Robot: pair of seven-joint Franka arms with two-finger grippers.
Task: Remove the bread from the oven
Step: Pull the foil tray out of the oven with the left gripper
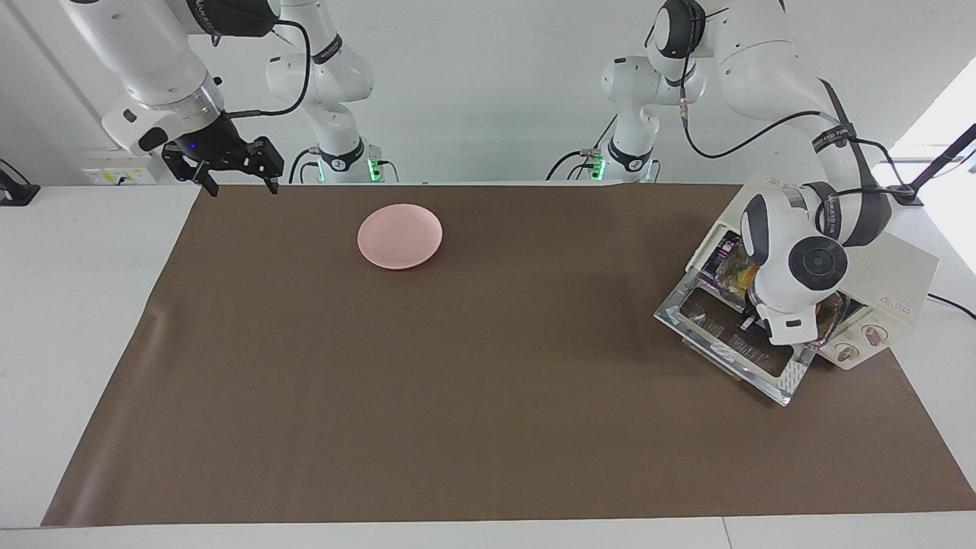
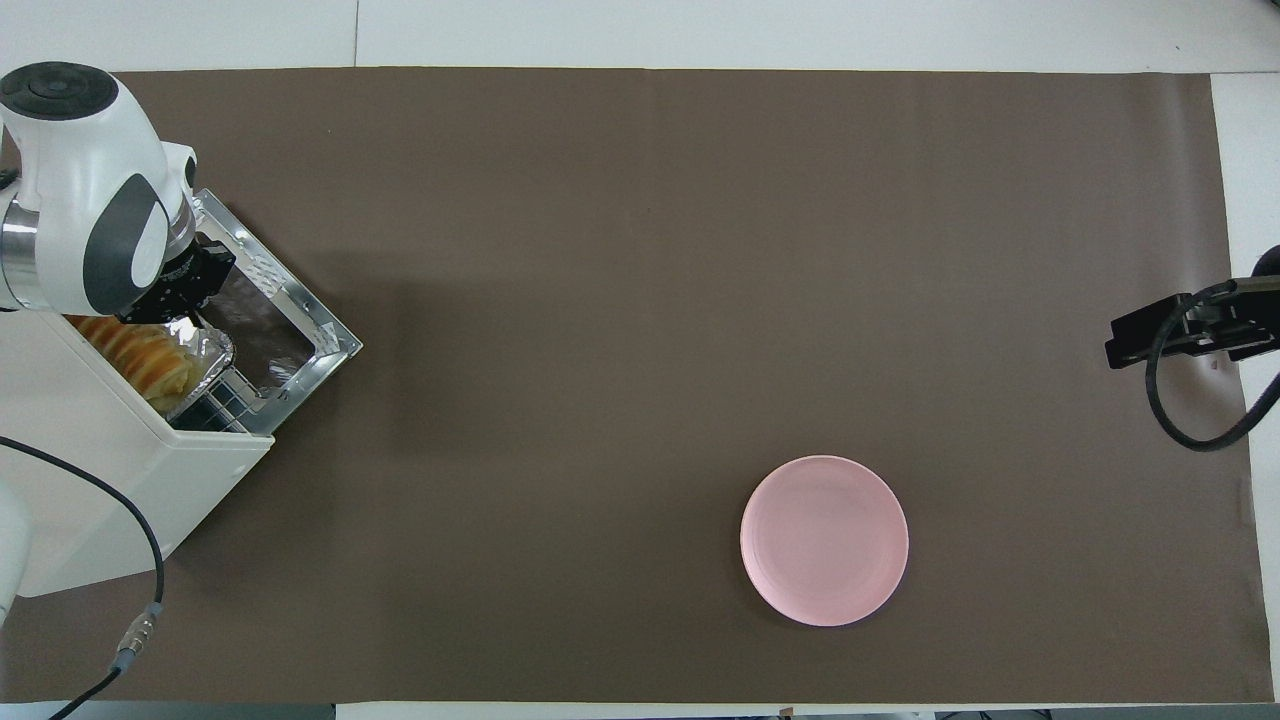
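The ridged golden bread (image 2: pixel 135 355) lies in a crinkled foil tray (image 2: pixel 205 362) on the wire rack inside the boxy cream oven (image 1: pixel 892 282), whose glass door (image 1: pixel 728 343) hangs down. The left tool (image 2: pixel 182 318) is pinched closed at the tray's rim; the right tool (image 1: pixel 232 177) waits, fingers spread, over the table (image 1: pixel 84 252) edge, near a smooth round pink plate (image 1: pixel 399 235).

Pretty sure I'm in a robotics lab, not anyone's kitchen. Plain white walls, a white table (image 1: pixel 76 305) with a brown mat (image 1: pixel 457 381) spread flat across it, and cables (image 2: pixel 1190 400) trailing off my arms. My two bases have little green status lights (image 1: pixel 374 169) glowing at the table's edge. The only homey bits are a countertop oven (image 1: pixel 900 282) and a pink plate (image 1: pixel 399 235), staged like props.
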